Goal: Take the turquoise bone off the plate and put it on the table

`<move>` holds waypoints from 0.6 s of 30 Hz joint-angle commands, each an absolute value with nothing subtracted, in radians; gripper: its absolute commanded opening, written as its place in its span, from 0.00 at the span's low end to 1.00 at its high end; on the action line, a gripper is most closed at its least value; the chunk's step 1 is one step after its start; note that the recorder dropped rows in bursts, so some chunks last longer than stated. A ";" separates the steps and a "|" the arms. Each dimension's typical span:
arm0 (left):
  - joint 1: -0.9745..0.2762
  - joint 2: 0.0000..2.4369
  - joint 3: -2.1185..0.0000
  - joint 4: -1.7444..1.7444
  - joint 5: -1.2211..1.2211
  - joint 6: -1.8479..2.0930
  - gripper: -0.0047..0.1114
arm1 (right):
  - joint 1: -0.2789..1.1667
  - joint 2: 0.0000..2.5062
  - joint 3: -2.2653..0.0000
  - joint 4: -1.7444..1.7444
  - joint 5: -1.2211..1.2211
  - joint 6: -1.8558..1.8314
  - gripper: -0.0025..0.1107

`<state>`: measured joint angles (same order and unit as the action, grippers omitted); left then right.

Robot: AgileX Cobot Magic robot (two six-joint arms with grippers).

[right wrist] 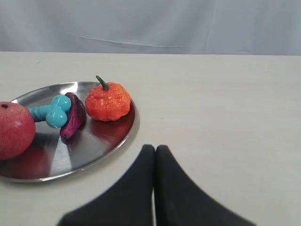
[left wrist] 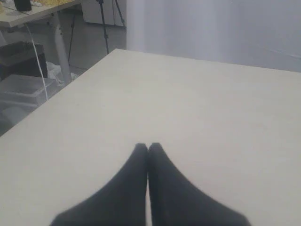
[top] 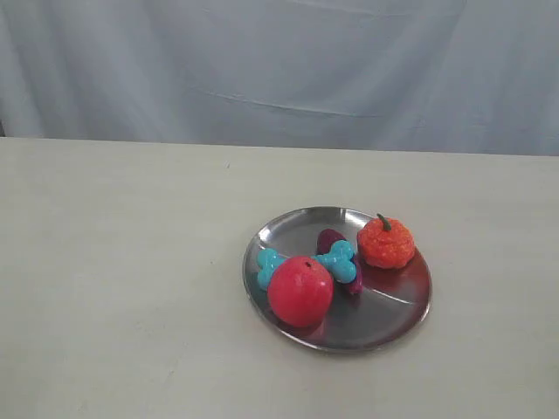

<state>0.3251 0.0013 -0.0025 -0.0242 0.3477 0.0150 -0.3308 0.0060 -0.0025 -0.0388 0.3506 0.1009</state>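
Our right jaws are pressed together, holding nothing, above the cream counter (right wrist: 225, 103). Ahead of them and off to one side, well apart, the silver plate (right wrist: 94, 141) carries the turquoise bone (right wrist: 51, 113). The bone seems to lean on a purple toy (right wrist: 74, 117), between a red fruit (right wrist: 14, 129) and an orange pumpkin (right wrist: 108, 101). Our left jaws, also closed and empty, point across the counter.

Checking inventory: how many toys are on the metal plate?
4: red apple at the plate's near rim, turquoise bone partly behind it, dark purple toy beside the bone, orange pumpkin at the right. The apple may hide more.
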 commanded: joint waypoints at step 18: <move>0.328 0.000 0.000 -0.025 0.342 0.011 0.04 | -0.336 0.000 0.000 -0.068 -0.224 0.068 0.02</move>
<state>0.3251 0.0013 -0.0025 -0.0242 0.3477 0.0150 -0.3308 0.0060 -0.0017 -0.0598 -0.0410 0.0777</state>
